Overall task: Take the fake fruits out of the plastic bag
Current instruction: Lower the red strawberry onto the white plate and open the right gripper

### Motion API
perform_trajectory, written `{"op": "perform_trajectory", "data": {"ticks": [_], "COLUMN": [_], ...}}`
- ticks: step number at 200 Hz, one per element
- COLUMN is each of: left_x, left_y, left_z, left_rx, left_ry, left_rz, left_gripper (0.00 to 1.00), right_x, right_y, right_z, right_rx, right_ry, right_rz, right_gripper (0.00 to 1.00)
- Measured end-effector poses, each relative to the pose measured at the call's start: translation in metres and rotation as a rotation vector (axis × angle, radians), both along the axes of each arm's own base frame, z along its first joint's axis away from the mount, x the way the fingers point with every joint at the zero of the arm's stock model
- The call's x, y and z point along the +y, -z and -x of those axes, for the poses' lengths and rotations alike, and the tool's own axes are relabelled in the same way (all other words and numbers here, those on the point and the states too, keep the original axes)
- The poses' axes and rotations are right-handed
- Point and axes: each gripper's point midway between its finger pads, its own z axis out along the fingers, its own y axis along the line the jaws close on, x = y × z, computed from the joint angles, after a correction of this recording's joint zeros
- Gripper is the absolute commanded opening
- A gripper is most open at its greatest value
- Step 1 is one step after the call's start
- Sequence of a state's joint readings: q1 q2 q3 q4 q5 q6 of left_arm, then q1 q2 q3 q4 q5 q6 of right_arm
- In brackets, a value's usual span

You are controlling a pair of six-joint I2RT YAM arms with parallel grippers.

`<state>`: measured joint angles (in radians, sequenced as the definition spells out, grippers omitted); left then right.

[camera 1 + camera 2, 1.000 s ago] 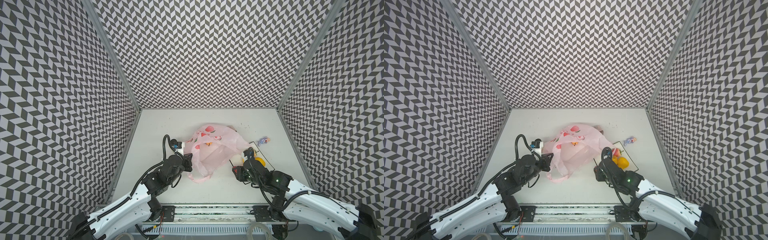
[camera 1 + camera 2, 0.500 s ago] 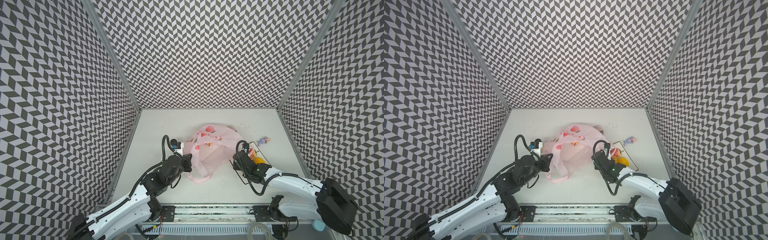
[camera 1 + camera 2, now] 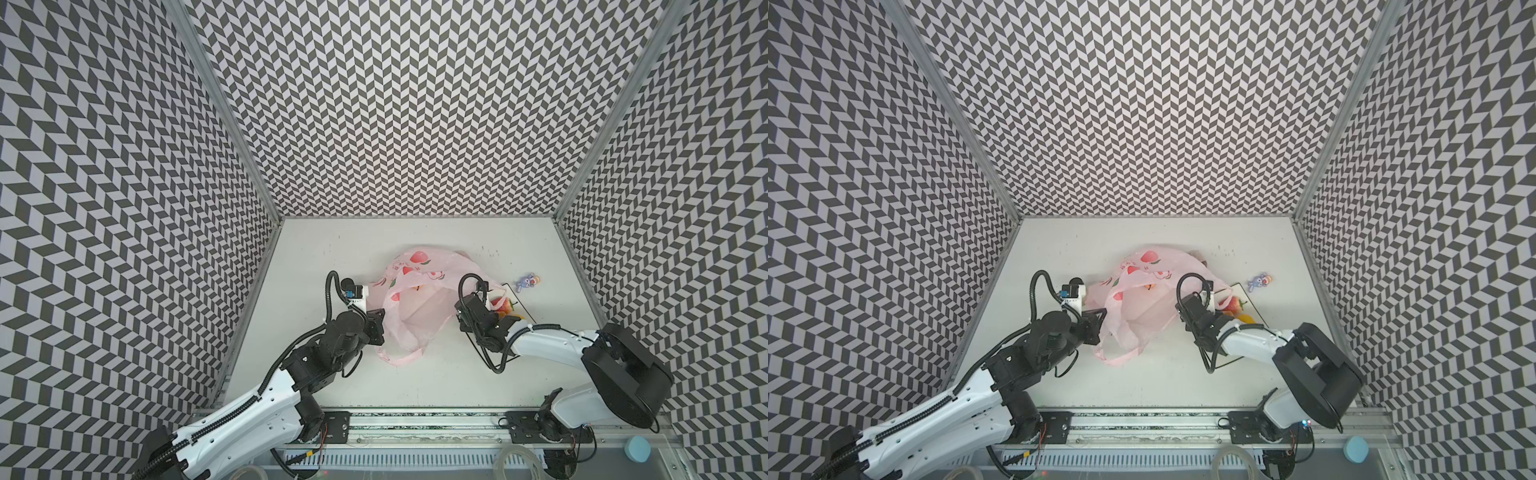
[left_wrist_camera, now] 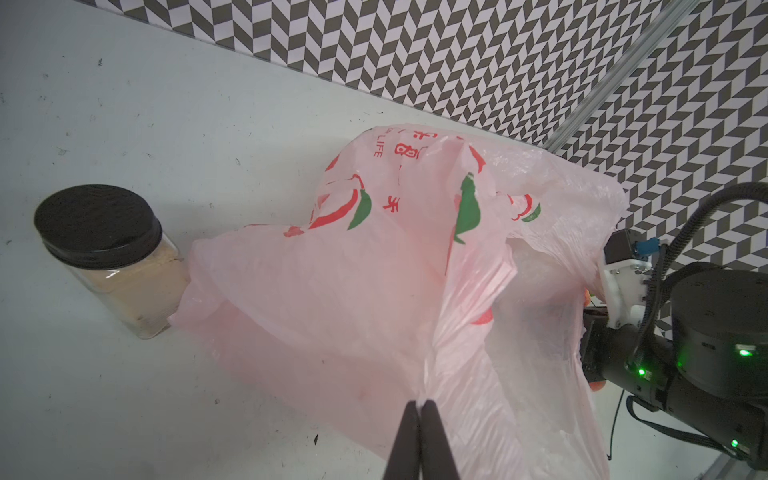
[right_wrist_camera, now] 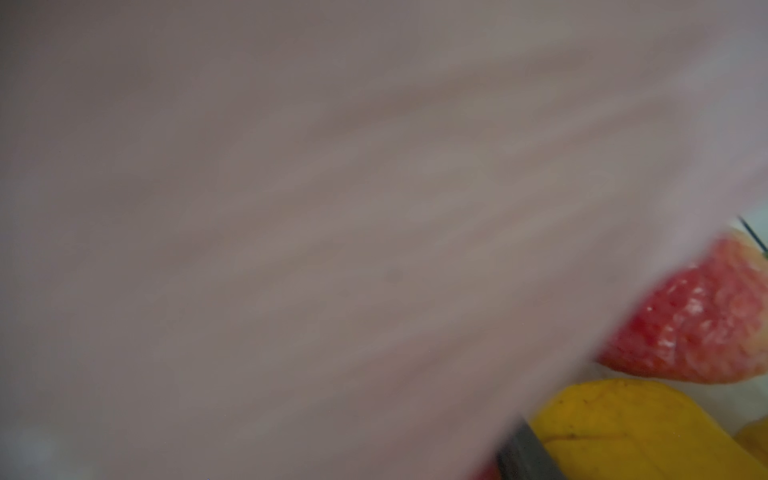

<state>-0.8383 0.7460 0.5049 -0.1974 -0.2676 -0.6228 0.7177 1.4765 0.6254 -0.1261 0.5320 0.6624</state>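
The pink plastic bag [image 3: 419,307] [image 3: 1142,307] lies crumpled mid-table with its mouth toward the arms. My left gripper [image 4: 420,405] [image 3: 380,323] is shut on the plastic bag's [image 4: 374,270] near edge. An orange fruit [image 3: 417,286] shows through the film. A red strawberry [image 3: 505,305] [image 5: 698,324] and a yellow fruit [image 3: 514,322] [image 5: 623,424] rest on the white plate [image 3: 520,304]. My right gripper [image 3: 459,309] [image 3: 1180,311] sits between plate and bag, against the bag's right side. Pink film fills the right wrist view, and only one dark finger [image 5: 523,453] shows.
A clear jar [image 4: 112,257] with a black lid and beige powder stands against the bag's far-left side. A small purple toy figure [image 3: 527,281] [image 3: 1260,281] lies beyond the plate. Patterned walls close the table on three sides.
My right gripper has moved left off the plate to the bag's right edge, and that arm's elbow has swung inward to the left. The left gripper has stayed shut on the bag.
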Motion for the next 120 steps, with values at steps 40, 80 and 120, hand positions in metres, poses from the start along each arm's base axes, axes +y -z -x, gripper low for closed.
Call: {"op": "perform_trajectory", "data": {"ticks": [40, 80, 120], "left_x": [-0.001, -0.001, -0.002], "left_y": [0.001, 0.001, 0.002], "left_z": [0.001, 0.001, 0.001], "left_rx": [0.002, 0.003, 0.006], "left_ry": [0.006, 0.006, 0.006], "left_rz": [-0.002, -0.003, -0.007], "left_gripper": [0.0, 0.0, 0.0], "right_x": [-0.001, -0.003, -0.005], "right_y": [-0.001, -0.02, -0.064], "right_z": [0.0, 0.001, 0.009], "right_rx": [-0.003, -0.033, -0.106], "right_ry": [0.003, 0.001, -0.016], "right_rz": [0.004, -0.022, -0.107], "right_gripper": [0.66, 0.71, 0.71]}}
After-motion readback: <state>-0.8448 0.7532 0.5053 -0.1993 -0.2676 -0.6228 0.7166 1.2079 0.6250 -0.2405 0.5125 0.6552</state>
